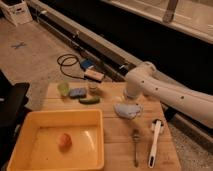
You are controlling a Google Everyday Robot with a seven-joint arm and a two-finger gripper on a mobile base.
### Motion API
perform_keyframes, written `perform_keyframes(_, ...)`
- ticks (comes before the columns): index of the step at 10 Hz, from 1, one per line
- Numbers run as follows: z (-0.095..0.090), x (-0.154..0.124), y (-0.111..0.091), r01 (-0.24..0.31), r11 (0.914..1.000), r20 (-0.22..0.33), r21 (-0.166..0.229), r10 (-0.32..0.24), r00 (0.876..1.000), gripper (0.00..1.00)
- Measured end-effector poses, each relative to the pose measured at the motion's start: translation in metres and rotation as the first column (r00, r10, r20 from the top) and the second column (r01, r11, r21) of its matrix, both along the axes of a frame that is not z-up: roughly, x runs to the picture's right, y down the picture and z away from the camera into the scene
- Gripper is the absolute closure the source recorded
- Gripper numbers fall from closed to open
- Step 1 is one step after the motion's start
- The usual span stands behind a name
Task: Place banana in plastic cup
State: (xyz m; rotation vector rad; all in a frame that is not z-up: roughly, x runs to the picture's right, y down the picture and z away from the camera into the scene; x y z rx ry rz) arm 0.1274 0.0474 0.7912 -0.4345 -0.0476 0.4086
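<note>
**Banana:** not made out anywhere in the camera view. It may be hidden under the arm or in the gripper; cannot tell which.

**Plastic cup** (63, 88): light green, upright, at the table's far corner on the view's left. The blue sponge (77, 92) is just beside it.

**Neighbours:** small clear jar (92, 86) beyond the sponge. Dark green cucumber (89, 100) lies in front of sponge and jar.

**Gripper** (132, 96): low end of the white arm, pointing down over the table's far middle, just behind a crumpled pale blue cloth (127, 110). It is closed; whether it is holding anything thin cannot be told.

**Step, as judged:** banana not yet in the cup; the work looks to be at the pick-up stage. The next move calls for a secure hold, a carry across to the cup above jar and sponge, then an end-on lowering into the small mouth.

**Edges and room:** the cup stands close to two table (117, 145) edges, so a nudge could push it off. The yellow tub (102, 150) fills the near left. Fork (135, 145) and white-handled brush (156, 142) lie near right. Bare wood runs between tub and cloth.
</note>
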Motion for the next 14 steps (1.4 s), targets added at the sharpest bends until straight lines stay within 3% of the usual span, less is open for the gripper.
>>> perform_keyframes(2,0.002,-0.020,-0.026,-0.018,0.9984,0.093,0.053,0.013,0.996,1.00)
perform_keyframes(5,0.001,-0.066,-0.048,-0.029,0.9940,0.224,0.105,0.005,0.975,1.00)
perform_keyframes(8,0.004,-0.132,-0.065,-0.019,0.9907,0.369,0.135,-0.032,0.929,1.00)
perform_keyframes(9,0.006,-0.157,-0.069,-0.006,0.9913,0.425,0.132,-0.051,0.904,1.00)
perform_keyframes(10,0.006,-0.171,-0.069,0.004,0.9920,0.459,0.126,-0.062,0.886,1.00)
perform_keyframes(11,0.007,-0.174,-0.069,0.007,0.9921,0.468,0.125,-0.065,0.882,1.00)
perform_keyframes(14,0.007,-0.173,-0.069,0.007,0.9921,0.466,0.125,-0.065,0.883,1.00)
